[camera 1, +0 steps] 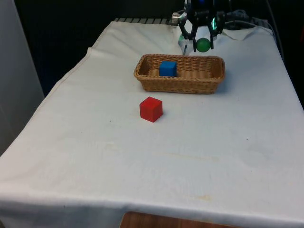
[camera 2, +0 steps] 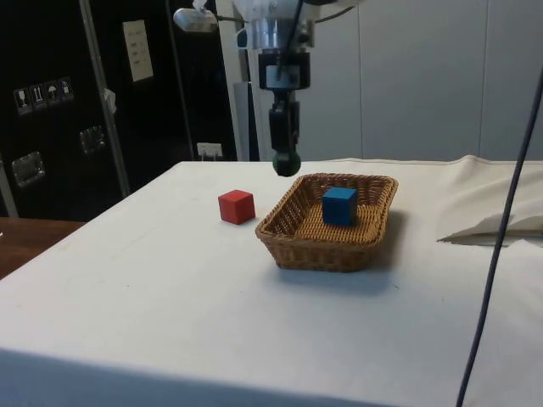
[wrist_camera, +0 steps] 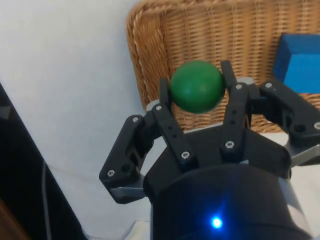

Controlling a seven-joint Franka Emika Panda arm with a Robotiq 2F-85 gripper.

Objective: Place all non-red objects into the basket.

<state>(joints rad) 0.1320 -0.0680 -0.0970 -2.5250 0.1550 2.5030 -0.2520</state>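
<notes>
Red cube (camera 1: 151, 109): on the cloth just in front of the basket, apart from it, presumably left out because it is red. Blue cube (camera 1: 167, 68): inside the wicker basket (camera 1: 209, 84), toward the front view's left end, already sorted. Green ball (camera 1: 203, 45): pinched between the jaws of the gripper (camera 1: 202, 43), held in the air over the basket's right end, apparently for release into it
</notes>
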